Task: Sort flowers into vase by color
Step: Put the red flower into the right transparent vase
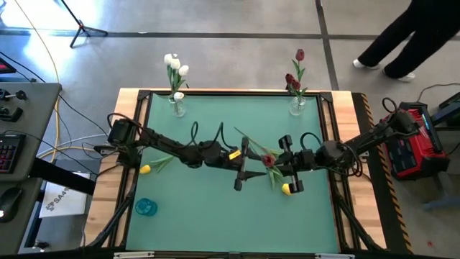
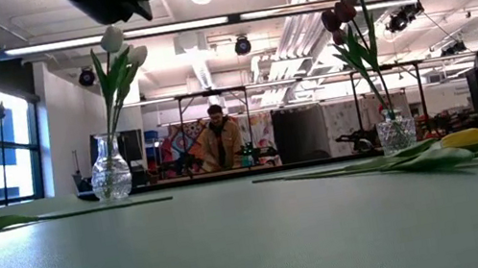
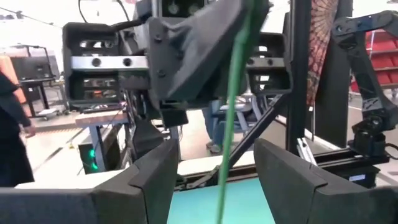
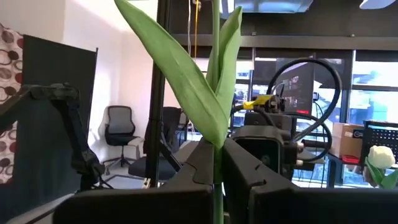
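Note:
My right gripper (image 1: pixel 279 161) is shut on a dark red tulip (image 1: pixel 269 160) above the middle of the table. Its green stem (image 3: pixel 231 112) runs down between the fingers of my left gripper (image 1: pixel 242 164), which is open and faces the right one; those fingers stand on either side of the stem without touching it. Three yellow tulips (image 1: pixel 287 188) (image 1: pixel 146 169) lie flat on the mat. At the far edge, the left glass vase (image 1: pixel 177 106) holds white tulips (image 1: pixel 175 65) and the right glass vase (image 1: pixel 297 106) holds red tulips (image 1: pixel 296 75). My right gripper pinches the red tulip's stem between its two fingers, just below where the leaves branch off (image 4: pixel 216 152). The fingers come level from the table's right and lie across the stem. The tulip stands roughly upright in the hold, leaves (image 4: pixel 186 81) rising above the fingers.
A small blue round object (image 1: pixel 146 207) sits near the mat's near-left corner. The black frame (image 1: pixel 237 93) borders the green mat. A person (image 1: pixel 402 36) walks beyond the far-right corner. Bare mat lies along the near side.

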